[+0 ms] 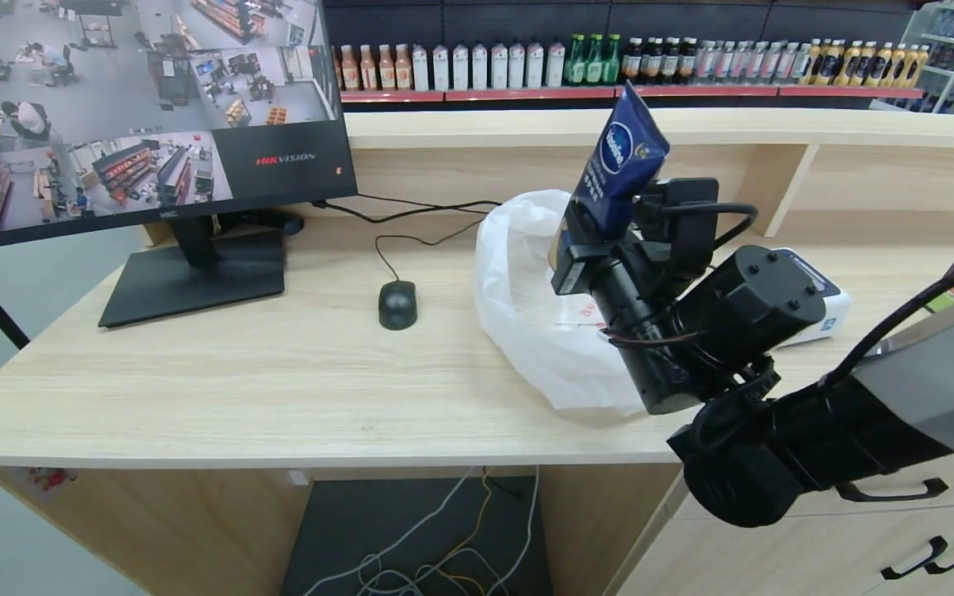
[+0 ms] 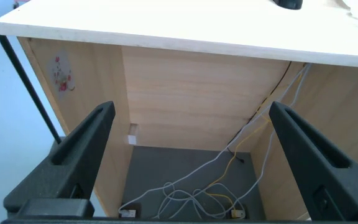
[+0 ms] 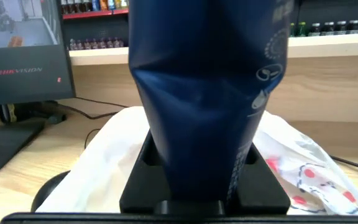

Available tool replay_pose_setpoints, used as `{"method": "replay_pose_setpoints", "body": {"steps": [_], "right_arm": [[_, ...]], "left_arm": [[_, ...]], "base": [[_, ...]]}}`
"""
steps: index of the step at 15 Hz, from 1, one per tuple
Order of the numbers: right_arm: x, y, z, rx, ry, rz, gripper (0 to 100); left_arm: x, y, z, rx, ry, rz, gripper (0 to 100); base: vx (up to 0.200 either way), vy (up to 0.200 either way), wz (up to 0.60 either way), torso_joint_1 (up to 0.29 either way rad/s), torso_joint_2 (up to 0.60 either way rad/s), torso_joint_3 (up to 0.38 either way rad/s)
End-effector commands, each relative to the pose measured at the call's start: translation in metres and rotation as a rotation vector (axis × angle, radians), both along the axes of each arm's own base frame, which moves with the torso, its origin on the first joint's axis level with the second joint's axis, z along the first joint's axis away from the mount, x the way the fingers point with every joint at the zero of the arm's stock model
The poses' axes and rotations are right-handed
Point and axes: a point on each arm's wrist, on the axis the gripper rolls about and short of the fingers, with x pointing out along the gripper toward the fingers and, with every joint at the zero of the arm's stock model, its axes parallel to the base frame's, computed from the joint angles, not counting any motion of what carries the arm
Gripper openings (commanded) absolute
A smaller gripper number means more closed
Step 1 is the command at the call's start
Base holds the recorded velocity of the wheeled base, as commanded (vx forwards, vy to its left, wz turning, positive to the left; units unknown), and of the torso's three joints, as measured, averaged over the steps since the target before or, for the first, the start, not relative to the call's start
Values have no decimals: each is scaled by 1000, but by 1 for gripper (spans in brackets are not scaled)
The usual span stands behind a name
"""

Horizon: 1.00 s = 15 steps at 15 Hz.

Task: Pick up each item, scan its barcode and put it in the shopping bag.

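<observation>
Right gripper (image 1: 591,248) clamped on blue tube (image 1: 619,157), centre-right of head frame, tube upright over white bag (image 1: 527,306). Left gripper (image 2: 191,115) wide open, empty, low before desk (image 2: 166,37) edge. Likely next: lower tube well inside bag mouth before releasing; avoid snagging thin rim.

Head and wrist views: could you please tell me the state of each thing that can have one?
right gripper, shut on blue tube.
blue tube, lifted off the counter.
left gripper, open, empty.
shopping bag, open on the counter.
monitor, switched on.
drawers, shut.
</observation>
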Motion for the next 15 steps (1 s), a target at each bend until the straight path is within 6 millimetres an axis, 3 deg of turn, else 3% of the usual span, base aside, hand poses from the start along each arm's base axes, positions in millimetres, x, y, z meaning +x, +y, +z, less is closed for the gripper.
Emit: {"method": "replay_pose_setpoints", "body": {"steps": [1,4,8,15], "right_arm": [[17,2,-16,-15,22,-20,0],[34,5,-30,-19,31,-37,0],[53,-8,-52,-68,63,-59,0],[61,-11,-70,-92,100,-62,0]], "left_arm": [[0,0,0,-1,0,0,100],[0,0,0,-1,0,0,100],[0,0,0,1,0,0,100],[0,0,0,1,0,0,100]], "base": [[0,0,0,0,0,0],[0,0,0,0,0,0],[0,0,0,0,0,0],[0,0,0,0,0,0]]}}
